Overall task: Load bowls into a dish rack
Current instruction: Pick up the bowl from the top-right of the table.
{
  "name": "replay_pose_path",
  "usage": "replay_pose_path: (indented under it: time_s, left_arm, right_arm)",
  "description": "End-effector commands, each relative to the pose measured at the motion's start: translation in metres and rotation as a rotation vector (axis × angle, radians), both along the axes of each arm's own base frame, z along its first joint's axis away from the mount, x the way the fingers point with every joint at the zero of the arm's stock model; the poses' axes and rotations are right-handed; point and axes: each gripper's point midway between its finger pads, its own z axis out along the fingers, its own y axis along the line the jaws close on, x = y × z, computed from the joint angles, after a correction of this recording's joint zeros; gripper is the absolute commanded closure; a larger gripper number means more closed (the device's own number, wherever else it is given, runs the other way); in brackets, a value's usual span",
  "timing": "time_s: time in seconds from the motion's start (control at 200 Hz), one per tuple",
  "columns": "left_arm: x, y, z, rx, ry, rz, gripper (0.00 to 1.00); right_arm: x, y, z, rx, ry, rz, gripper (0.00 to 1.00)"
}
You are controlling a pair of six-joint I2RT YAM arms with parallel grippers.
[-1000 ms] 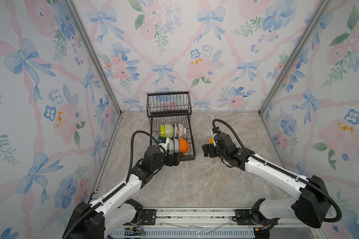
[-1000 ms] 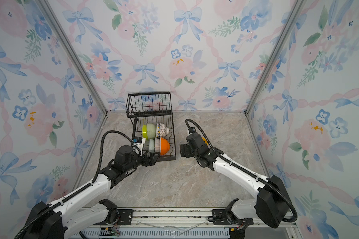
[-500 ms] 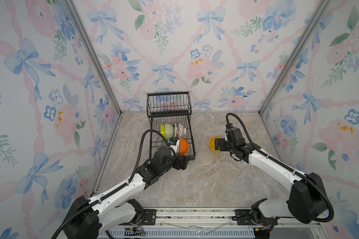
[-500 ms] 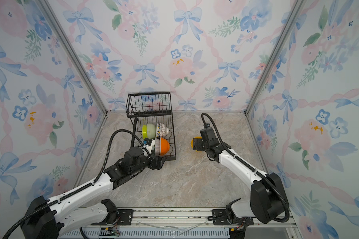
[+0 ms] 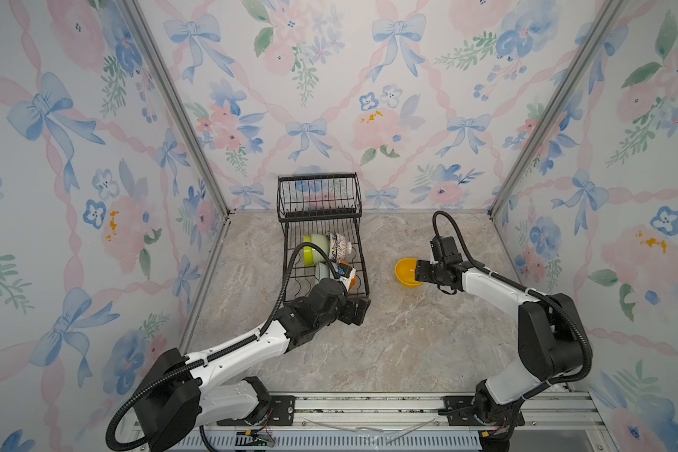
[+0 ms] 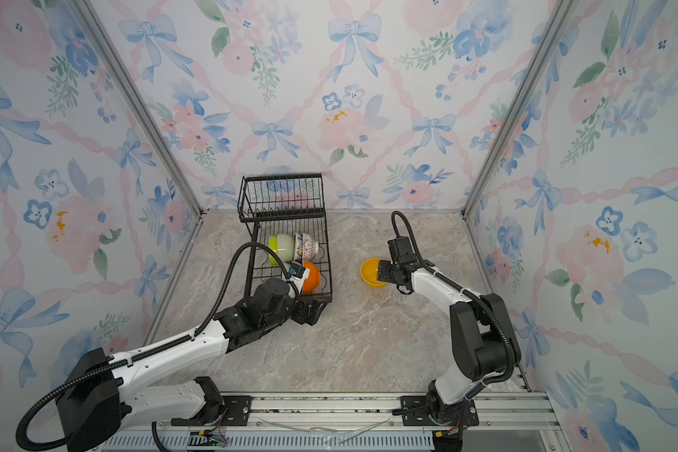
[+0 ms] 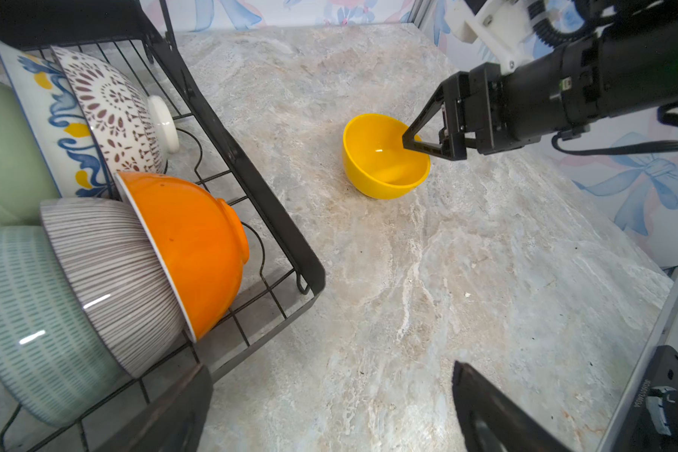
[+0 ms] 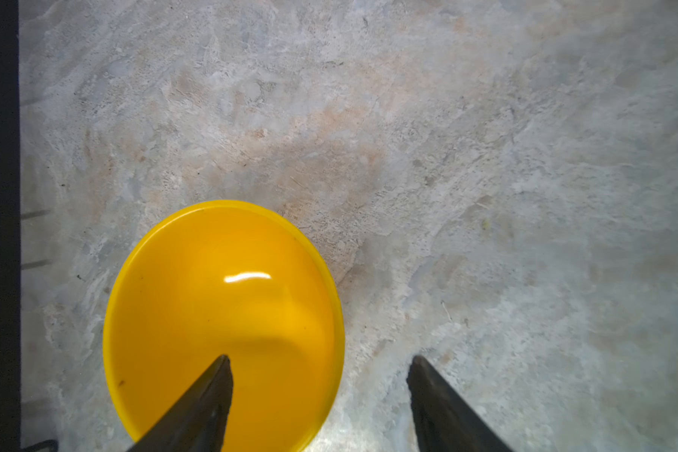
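A yellow bowl [image 5: 407, 272] [image 6: 372, 272] stands upright on the marble table, right of the dish rack [image 5: 363, 250] [image 6: 327, 250]. My right gripper [image 8: 320, 358] [image 5: 419, 273] is open and straddles the bowl's rim [image 7: 384, 156]: one finger is inside, the other outside, neither pressing it. My left gripper [image 7: 331, 370] [image 5: 360, 311] hangs open and holds nothing, over bare table at the rack's front corner [image 7: 310, 274]. In the rack's lower tray several bowls lean on edge: orange [image 7: 188, 242], white ribbed [image 7: 106, 274], pale teal [image 7: 28, 313], lattice-patterned [image 7: 110, 113], pale green [image 7: 1, 156], lime green [image 5: 309, 252].
The rack's raised basket [image 5: 317, 193] stands against the back wall. Floral walls close in the table on three sides. An aluminium rail [image 5: 368, 403] with both arm bases runs along the front edge.
My right gripper swung from over the yellow bowl to its right side and its jaws have narrowed around the rim. My left arm moved right along the rack's front.
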Motion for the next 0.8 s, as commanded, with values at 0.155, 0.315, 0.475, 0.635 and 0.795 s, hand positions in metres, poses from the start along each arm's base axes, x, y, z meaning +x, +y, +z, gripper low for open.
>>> replay_pose_path:
  time_s: [0.155,0.315,0.475,0.635,0.795]
  left_arm:
    - [0.006,-0.011,0.017,0.000,-0.039,-0.005,0.02]
    - [0.005,-0.014,0.017,0.002,-0.038,-0.010,0.02]
    - [0.005,-0.013,0.017,0.007,-0.036,-0.007,0.02]
    - [0.005,-0.011,0.017,0.007,-0.036,-0.002,0.02]
    - [0.005,-0.011,0.019,0.008,-0.037,0.001,0.02]
  right_arm:
    - [0.018,0.001,-0.008,0.035,0.018,-0.009,0.56]
    - [0.019,-0.002,-0.015,0.039,0.032,-0.022,0.64]
    - [0.018,-0.004,-0.019,0.041,0.041,-0.027,0.80]
    - [0.016,-0.005,-0.018,0.045,0.041,-0.032,0.96]
    - [0.011,-0.005,-0.015,0.055,0.033,-0.029,1.00]
